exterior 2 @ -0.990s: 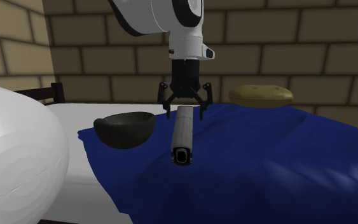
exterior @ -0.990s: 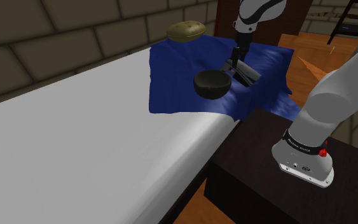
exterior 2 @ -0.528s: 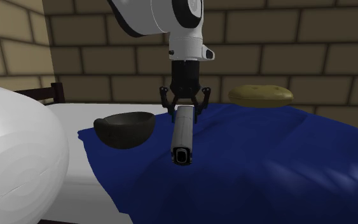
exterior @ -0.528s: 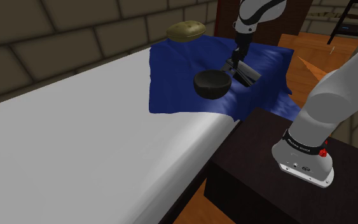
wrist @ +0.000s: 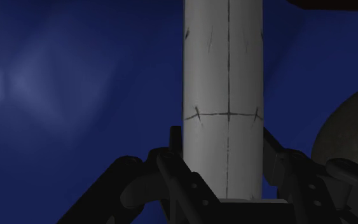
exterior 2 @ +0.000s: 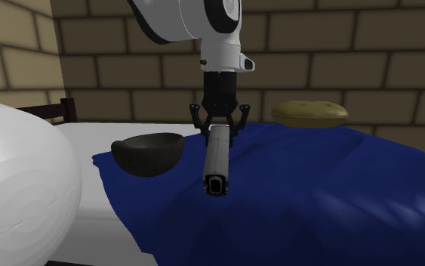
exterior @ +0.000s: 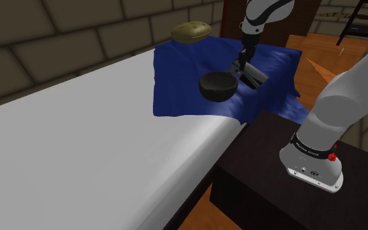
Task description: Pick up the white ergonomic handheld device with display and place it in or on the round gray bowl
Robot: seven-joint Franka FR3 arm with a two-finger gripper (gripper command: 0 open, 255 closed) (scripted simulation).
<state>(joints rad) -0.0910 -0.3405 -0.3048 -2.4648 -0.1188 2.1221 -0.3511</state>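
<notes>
**Claw.** The claw point(exterior 2: 218, 137) is pointing straight down from the white arm point(exterior 2: 203, 23). It is clamping the far end of the device point(exterior 2: 217, 162). In the wrist view the fingers point(wrist: 175, 143) are pressing against the device point(wrist: 223, 63) on both sides, with no gap showing at either side.

**Device.** The device is lying flat on the blue cloth point(exterior 2: 316, 204). It is a long, pale grey body. Its near end is facing the second exterior camera and is showing a small dark window. Thin dark seam lines are crossing its upper face in the wrist view.

**Bowl.** The bowl point(exterior 2: 148, 153) is standing upright on the cloth, just beside the device on the second exterior view's left and apart from it. It is dark grey and round. In the shoulder view the bowl point(exterior: 217, 86) is showing a bare dark inner wall, and the device point(exterior: 253, 76) is lying outside it, on that view's right. In the wrist view the bowl's rim point(wrist: 346, 140) is showing next to one finger.

**Surroundings.**
- The cloth point(exterior: 182, 85) is covering the far end of the bed point(exterior: 78, 150), which is otherwise white.
- A tan lump point(exterior: 190, 31) is resting at the cloth's far edge, well apart from the bowl.
- In the second exterior view the lump point(exterior 2: 309, 113) is lying to the right of the claw, in front of a brick wall point(exterior 2: 354, 45).
- The dark stand point(exterior: 267, 163) is carrying the arm base at the shoulder view's lower right.
</notes>
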